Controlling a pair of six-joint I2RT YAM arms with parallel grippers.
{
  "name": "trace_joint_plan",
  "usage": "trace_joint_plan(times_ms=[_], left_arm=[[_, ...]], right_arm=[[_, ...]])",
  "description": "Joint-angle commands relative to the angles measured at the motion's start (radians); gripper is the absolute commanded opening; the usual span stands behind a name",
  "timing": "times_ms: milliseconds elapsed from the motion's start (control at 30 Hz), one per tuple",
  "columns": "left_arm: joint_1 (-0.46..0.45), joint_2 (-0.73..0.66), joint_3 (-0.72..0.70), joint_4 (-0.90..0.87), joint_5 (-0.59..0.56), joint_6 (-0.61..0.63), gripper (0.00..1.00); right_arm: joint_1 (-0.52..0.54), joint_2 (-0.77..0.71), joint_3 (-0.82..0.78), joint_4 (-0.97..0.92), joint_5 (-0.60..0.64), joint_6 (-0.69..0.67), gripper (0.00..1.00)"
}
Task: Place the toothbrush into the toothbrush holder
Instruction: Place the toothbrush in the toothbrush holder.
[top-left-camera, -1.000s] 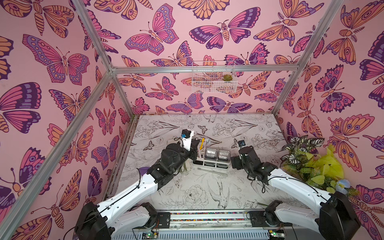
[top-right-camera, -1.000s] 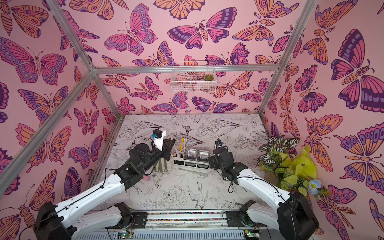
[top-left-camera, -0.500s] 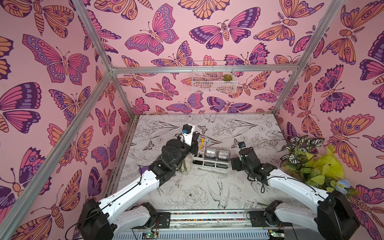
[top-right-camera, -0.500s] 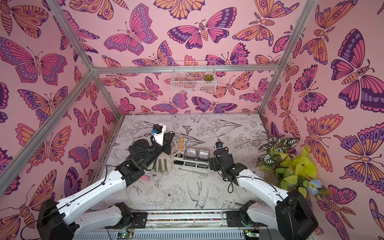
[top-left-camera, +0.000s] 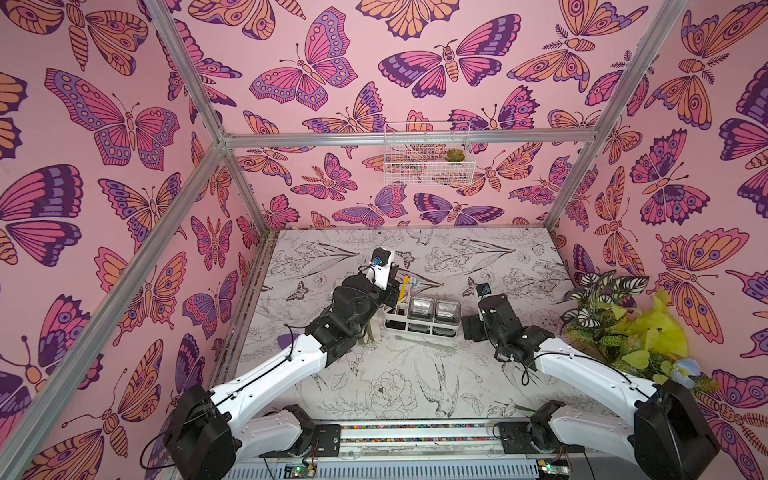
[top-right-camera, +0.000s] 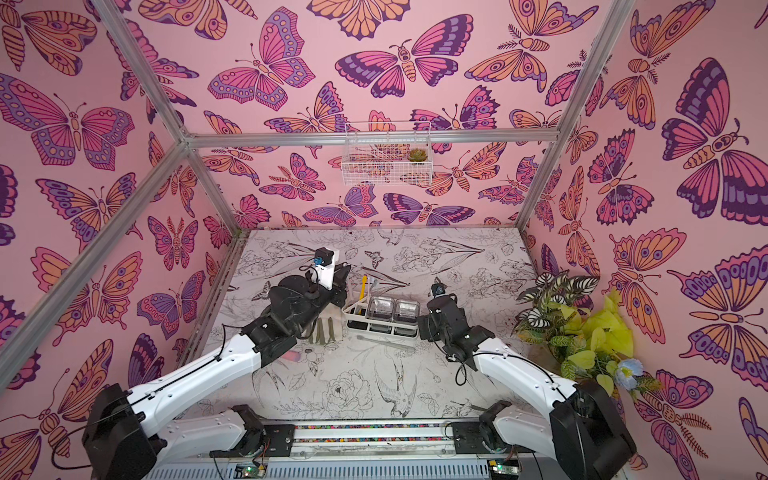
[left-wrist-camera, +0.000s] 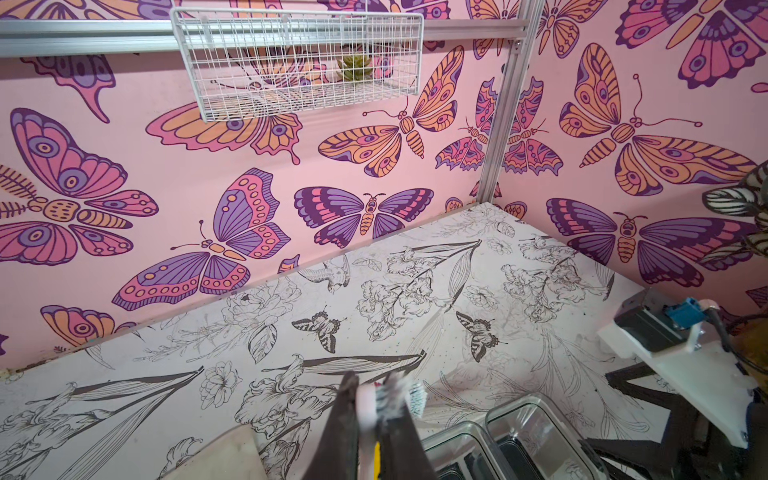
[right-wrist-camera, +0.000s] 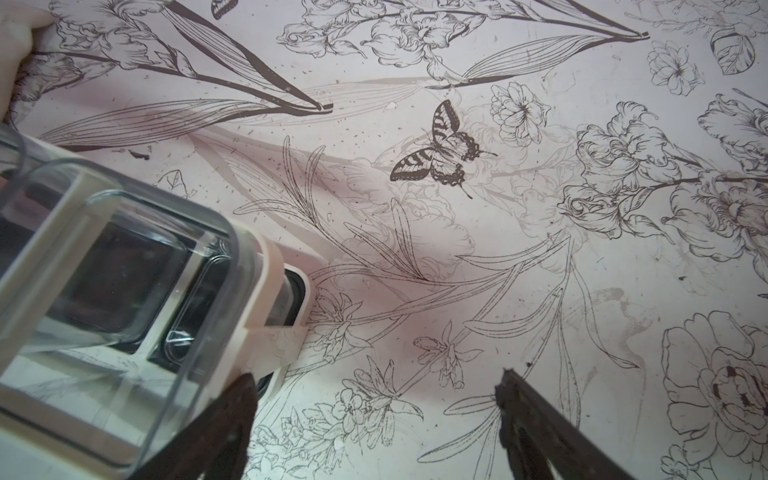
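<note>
Toothbrush pinched over the holder's slotted end

Left gripper (left-wrist-camera: 371, 381) is clamped tight on the pale pink handle of the toothbrush (left-wrist-camera: 367, 411), with bristles showing at the fingertips. It hangs right over the slotted compartment of the white toothbrush holder (top-left-camera: 419, 331), where a yellow toothbrush (top-left-camera: 402, 286) stands in a slot (the arm hides whether the held handle's foot has entered a slot). Right gripper (right-wrist-camera: 374, 376) has its jaws spread wide and grasps nothing. One finger sits close against the holder's end by the clear cups (top-left-camera: 420, 307), perhaps touching it. To lower the brush well, I judge: keep the handle near upright, line it up with a free slot beside the yellow brush, and descend slowly. Part the jaws only once the handle is seated, or it could tip out or drag the light caddy.
</note>
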Motion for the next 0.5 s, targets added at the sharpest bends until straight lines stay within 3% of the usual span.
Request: trace_joint_plan(times_ms=[0,467], left_arm=[[0.006,0.009,0.010,0.006,0.020,-0.015,0.00],[0.004,0.011,-0.024,0.059,0.068,-0.042,0.00]], right_arm=[[-0.010,0.023,0.004,0.025,-0.019,0.013,0.91],[-0.015,0.115,0.059,0.030,-0.061,-0.004,0.91]])
